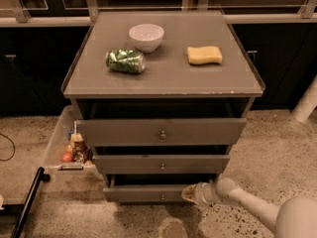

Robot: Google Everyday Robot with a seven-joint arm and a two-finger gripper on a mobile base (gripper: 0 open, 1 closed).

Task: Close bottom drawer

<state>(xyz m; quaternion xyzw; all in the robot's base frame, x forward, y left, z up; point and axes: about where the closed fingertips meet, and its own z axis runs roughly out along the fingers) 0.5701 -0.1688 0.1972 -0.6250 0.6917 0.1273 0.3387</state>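
Nearest to me, the arm (250, 206) comes in low from the bottom right corner. The gripper (188, 193) sits at floor level, its tip against the right part of the bottom drawer (141, 194) front, to the right of the small round knob (162, 197). It is seen side-on against the panel, so I cannot tell whether it is spread or closed. It carries nothing I can see.

The bottom drawer is the lowest of three in the grey-brown cabinet (163, 83). It stands out slightly, with a dark gap above its front. Above it come the middle drawer (162, 163) and the top drawer (161, 132), each with a shadowed gap above.

A clear bin (55, 138) on the floor left of the cabinet holds small packages.

On the cabinet top: a crushed green can (126, 61) at left, a yellow sponge (204, 55) at right, and a white bowl (146, 36) behind the can.
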